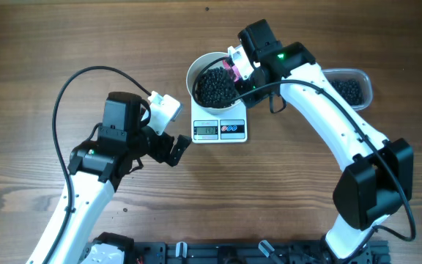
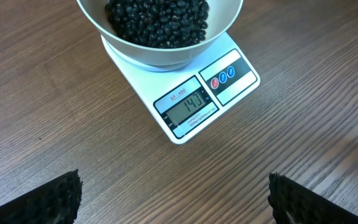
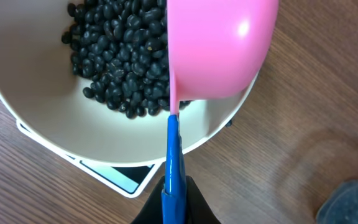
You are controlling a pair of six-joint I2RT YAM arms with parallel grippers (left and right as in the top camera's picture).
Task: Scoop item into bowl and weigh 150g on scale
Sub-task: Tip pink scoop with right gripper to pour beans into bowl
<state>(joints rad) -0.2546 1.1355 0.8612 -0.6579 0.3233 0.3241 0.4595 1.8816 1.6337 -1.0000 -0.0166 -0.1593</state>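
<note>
The white bowl (image 1: pixel 193 73) sits on the white scale (image 1: pixel 220 130) and holds a heap of the black beads (image 1: pixel 215 86). In the left wrist view the scale (image 2: pixel 194 106) has its display lit, below the bowl (image 2: pixel 160 56) and beads (image 2: pixel 157 22). My right gripper (image 3: pixel 174 199) is shut on the blue handle (image 3: pixel 174 155) of a pink scoop (image 3: pixel 219 50). The scoop is tipped on its side over the right rim of the bowl (image 3: pixel 36 106), above the beads (image 3: pixel 117 56). My left gripper (image 2: pixel 176 199) is open over bare wood, front left of the scale.
A clear plastic tub (image 1: pixel 350 88) with more black beads stands on the table right of the scale, behind my right arm (image 1: pixel 328 110). A black cable (image 1: pixel 72 81) loops over the table at the left. A black rail (image 1: pixel 233 253) runs along the front edge.
</note>
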